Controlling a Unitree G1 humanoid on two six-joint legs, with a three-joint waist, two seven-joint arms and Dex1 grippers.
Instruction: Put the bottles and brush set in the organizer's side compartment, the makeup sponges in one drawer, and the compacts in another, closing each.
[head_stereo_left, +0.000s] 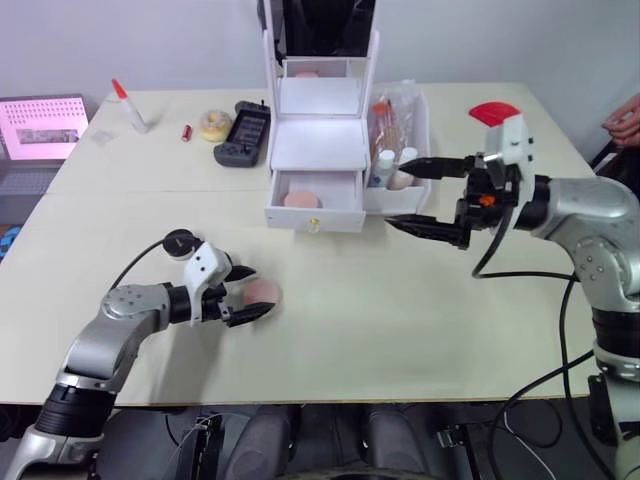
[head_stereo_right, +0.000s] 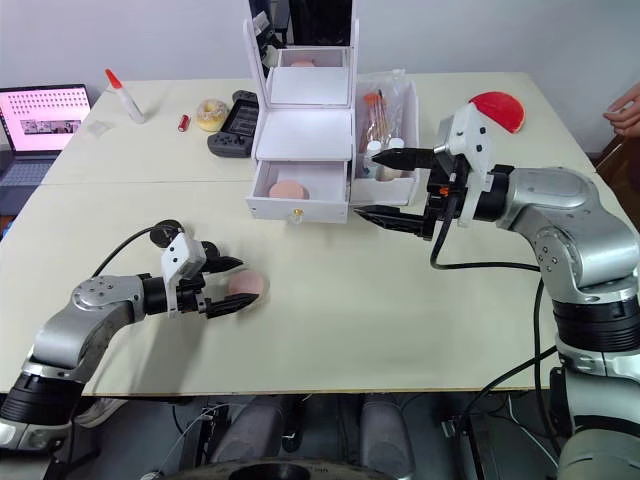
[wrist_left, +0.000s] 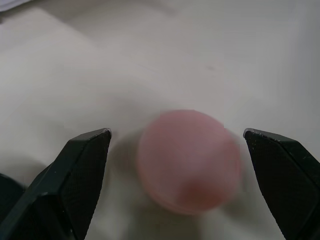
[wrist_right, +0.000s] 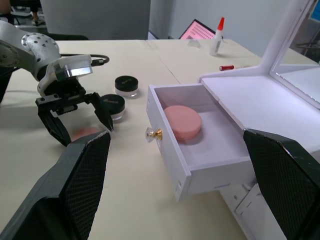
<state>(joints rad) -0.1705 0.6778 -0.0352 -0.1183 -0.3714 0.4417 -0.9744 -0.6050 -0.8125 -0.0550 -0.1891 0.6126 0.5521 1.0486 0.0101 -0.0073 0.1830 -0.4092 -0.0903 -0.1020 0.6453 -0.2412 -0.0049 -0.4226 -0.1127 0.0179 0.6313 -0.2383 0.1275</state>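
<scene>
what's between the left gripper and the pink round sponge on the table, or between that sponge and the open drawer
Nothing visible. The left gripper is open, one finger on each side of the pink round makeup sponge on the table. Bare tabletop runs from there to the open bottom drawer of the white organizer, which already holds one pink sponge.

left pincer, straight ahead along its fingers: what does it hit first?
The pink makeup sponge on the table. It sits between the open left pincer's fingers, apparently not yet touched.

The pink sponge (wrist_left: 189, 161) looks blurred up close; the laptop (head_stereo_left: 40, 130) is cut off at the edge.
</scene>
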